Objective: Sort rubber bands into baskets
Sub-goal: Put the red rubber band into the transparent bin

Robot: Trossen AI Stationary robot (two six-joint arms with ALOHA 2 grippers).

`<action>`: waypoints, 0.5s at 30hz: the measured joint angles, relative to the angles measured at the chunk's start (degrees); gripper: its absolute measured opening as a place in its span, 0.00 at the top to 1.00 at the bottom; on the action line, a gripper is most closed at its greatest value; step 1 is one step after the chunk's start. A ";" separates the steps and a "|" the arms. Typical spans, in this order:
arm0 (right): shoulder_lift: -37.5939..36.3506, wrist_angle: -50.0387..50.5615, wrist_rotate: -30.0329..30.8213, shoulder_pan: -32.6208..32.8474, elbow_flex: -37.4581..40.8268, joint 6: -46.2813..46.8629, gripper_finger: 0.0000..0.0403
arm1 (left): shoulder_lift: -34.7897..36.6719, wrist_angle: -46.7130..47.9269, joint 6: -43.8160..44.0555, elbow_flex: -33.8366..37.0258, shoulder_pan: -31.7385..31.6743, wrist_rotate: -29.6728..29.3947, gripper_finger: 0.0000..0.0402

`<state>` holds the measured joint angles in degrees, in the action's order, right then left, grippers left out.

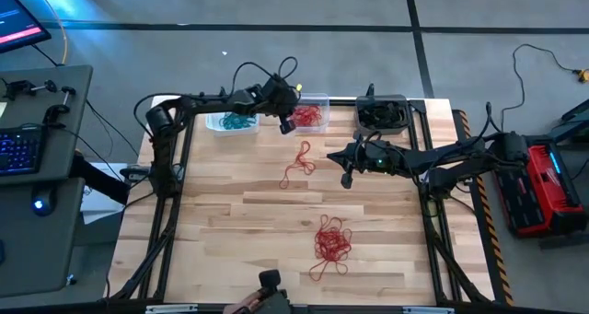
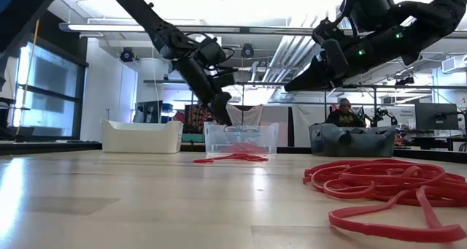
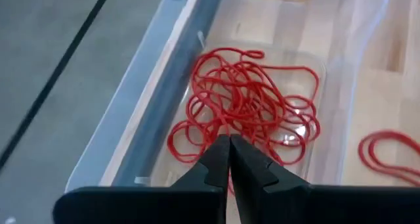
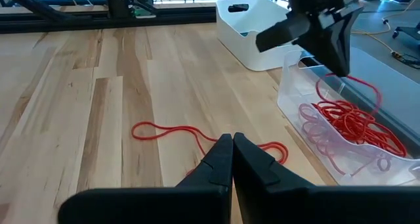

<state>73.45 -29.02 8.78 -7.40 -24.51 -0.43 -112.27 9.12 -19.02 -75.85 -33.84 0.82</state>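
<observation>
The left gripper [image 1: 286, 122], fingers together on a red band [image 4: 367, 86], hangs over the clear tub [image 1: 317, 100] to drop it; the right gripper [image 1: 347, 179], fingers together and empty, waits nearby.

L arm reaches in from the table's left edge toward the far side, wrist bent down; left gripper [image 1: 286, 122] points downward at the far-centre of the table, fingers [image 3: 220, 159] pressed together, tips touching w/ no gap; a red band clamped between them. R arm comes in from the right edge, stretched roughly level across toward the middle; right gripper [image 1: 346, 177] raised off the surface, tilted down a bit; its fingers [image 4: 223, 157] also closed tip to tip, empty; grippers near each other but apart.
</observation>
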 joint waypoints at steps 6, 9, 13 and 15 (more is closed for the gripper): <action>0.00 0.02 -0.02 0.00 0.00 0.00 1.00 | 1.57 0.40 -3.14 0.00 2.66 -3.17 0.87; 0.00 0.05 -0.02 0.02 0.00 0.00 1.00 | 2.84 1.78 -1.43 -0.02 4.23 -2.86 0.79; 0.00 0.13 -0.02 0.00 0.00 0.00 1.00 | 4.46 4.36 0.03 -0.02 7.04 -2.88 0.69; 0.00 0.13 -0.03 0.00 0.00 0.00 1.00 | 5.40 4.96 1.63 0.11 8.72 -2.82 0.65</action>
<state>73.45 -28.88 8.74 -7.40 -24.51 -0.43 -106.87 14.09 -17.39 -75.74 -25.13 -2.00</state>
